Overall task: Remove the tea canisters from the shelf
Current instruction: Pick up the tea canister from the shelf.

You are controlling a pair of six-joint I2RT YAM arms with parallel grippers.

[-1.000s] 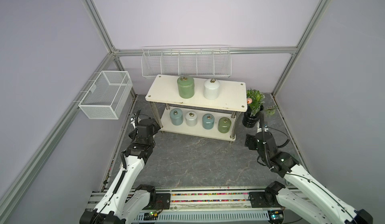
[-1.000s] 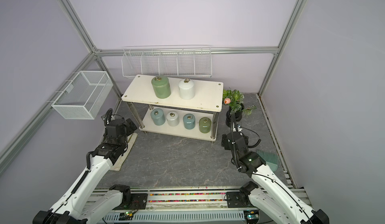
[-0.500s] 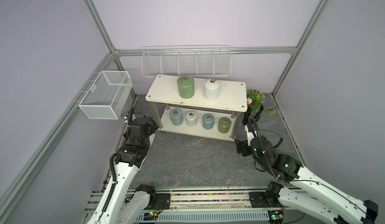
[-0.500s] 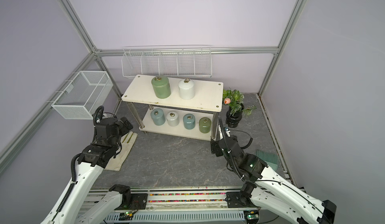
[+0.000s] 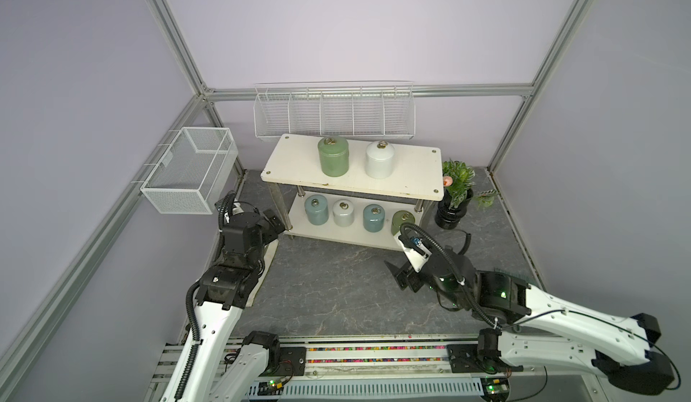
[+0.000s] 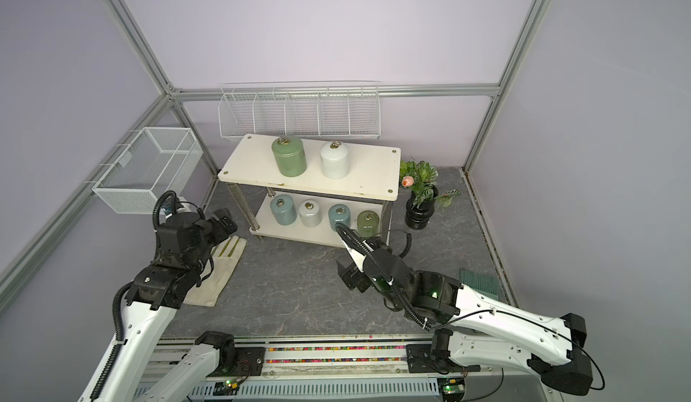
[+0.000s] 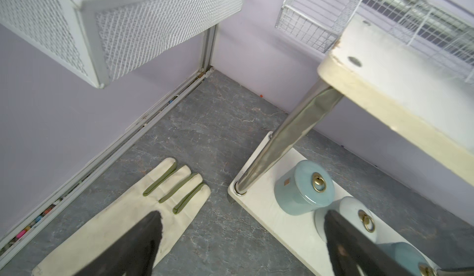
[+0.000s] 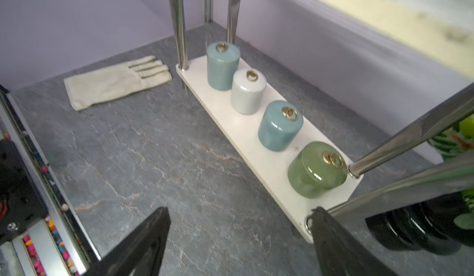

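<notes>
The right arm [image 5: 553,306] partly hides the lower tier's green canister [image 5: 402,217].

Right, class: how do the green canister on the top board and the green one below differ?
The upper green canister is larger than its white neighbour; the lower green canister is squatter than its blue neighbour. The upper one has one neighbour; the lower one ends a row of four. Both are glossy, upright, with ring pulls.

The right hand [image 5: 397,275] has swung away from the black vase [image 5: 452,215]; the low green canister [image 5: 400,220] now stands ahead of it.
</notes>
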